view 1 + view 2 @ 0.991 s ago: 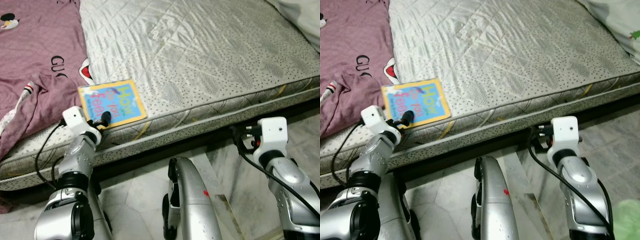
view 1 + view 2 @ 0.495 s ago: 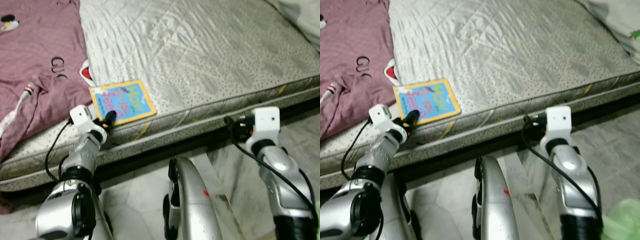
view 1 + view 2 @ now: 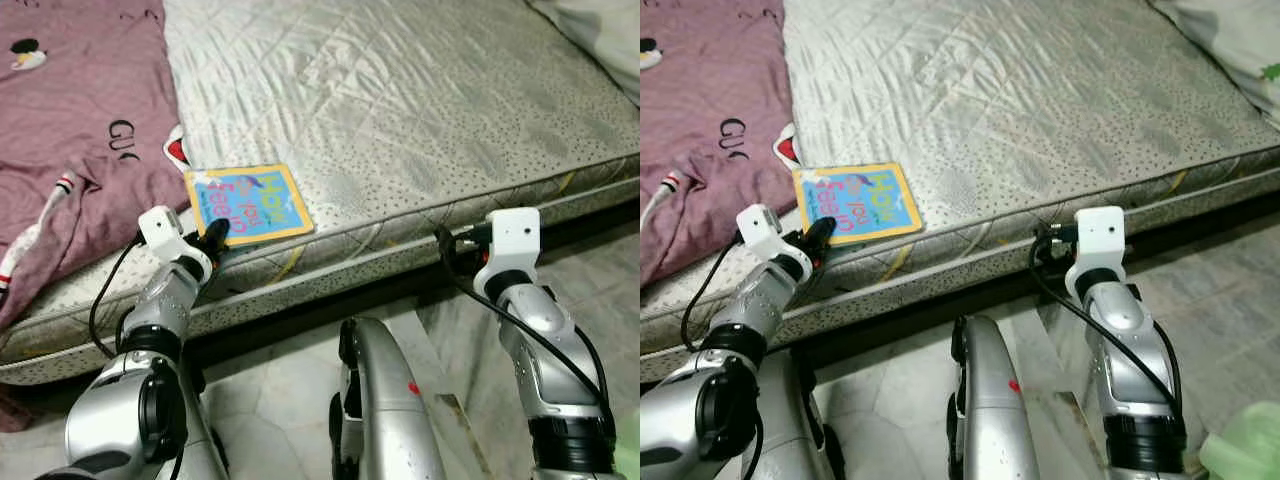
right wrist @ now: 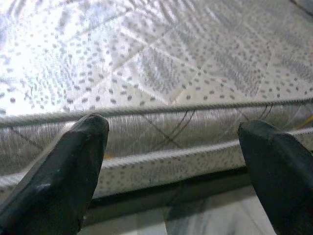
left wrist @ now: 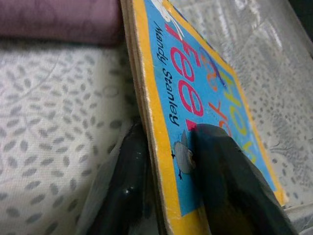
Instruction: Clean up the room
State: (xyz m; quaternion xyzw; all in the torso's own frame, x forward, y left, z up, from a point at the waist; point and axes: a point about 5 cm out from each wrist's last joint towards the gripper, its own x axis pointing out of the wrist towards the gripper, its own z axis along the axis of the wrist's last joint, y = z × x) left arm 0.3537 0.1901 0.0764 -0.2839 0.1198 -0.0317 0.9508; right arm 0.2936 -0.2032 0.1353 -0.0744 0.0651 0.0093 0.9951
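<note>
Bedroom with pale marbled floor tiles (image 3: pixel 270 400) and a low quilted grey mattress (image 3: pixel 420 110) spotted with small dark flecks, seen from above at its near edge. Purple printed blanket spread over the mattress on the robot's left, reaching down to the edge. Just beside the blanket, near the mattress edge, a thin children's book (image 3: pixel 248 203) with a yellow border and blue cover, lying flat with coloured lettering facing up. Left gripper (image 3: pixel 213 238) at the book's near corner, closed on it: in the left wrist view 1 black finger (image 5: pixel 230 186) pressed on the blue cover and the other beneath the yellow edge, the book (image 5: pixel 195 107) pinched between the 2, author's name legible along the cover. Right gripper (image 4: pixel 173 161) held out in front of the mattress side, well apart from the book, fingers spread wide with nothing between them, pointed at the piped seam of the mattress edge. White pillow (image 3: pixel 1230 40) at the far right corner of the bed. Green bag-like object (image 3: pixel 1245 450) on the floor at the lower right, partly cut off. Silver robot leg (image 3: pixel 385 400) between the 2 arms, above the tiles.
</note>
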